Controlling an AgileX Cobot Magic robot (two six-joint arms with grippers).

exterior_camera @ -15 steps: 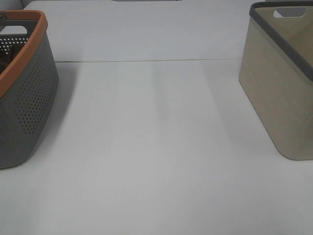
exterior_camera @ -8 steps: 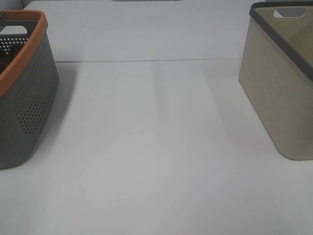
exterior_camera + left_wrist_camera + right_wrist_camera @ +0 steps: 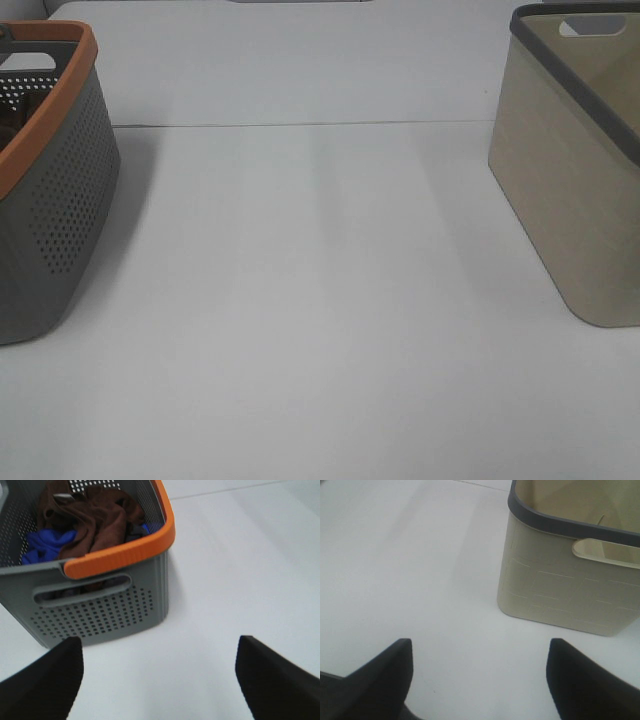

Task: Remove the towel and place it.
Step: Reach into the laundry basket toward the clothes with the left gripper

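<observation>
Step in hand: start of the task, nothing picked yet. The towel [image 3: 95, 520] sits bunched inside the grey basket [image 3: 60, 200], the orange-rimmed one at the far left edge of the overhead frame. It lies on top of a blue cloth [image 3: 45, 545].

Neither arm shows in the overhead view. My left gripper [image 3: 157, 641] hovers over the bare table [image 3: 320, 300] just outside the grey basket's near wall. Its jaws are spread wide, holding nothing and touching nothing. The right gripper [image 3: 480, 642] is also spread wide and empty, over the table short of the beige basket [image 3: 570, 200] at the right edge of the overhead frame.

Next, I judge: lift the left arm over the orange rim, come down on the brown heap, and pinch a top fold only, keeping clear of the blue cloth. The beige basket looks empty and is probably the drop spot, though the task doesn't say.
</observation>
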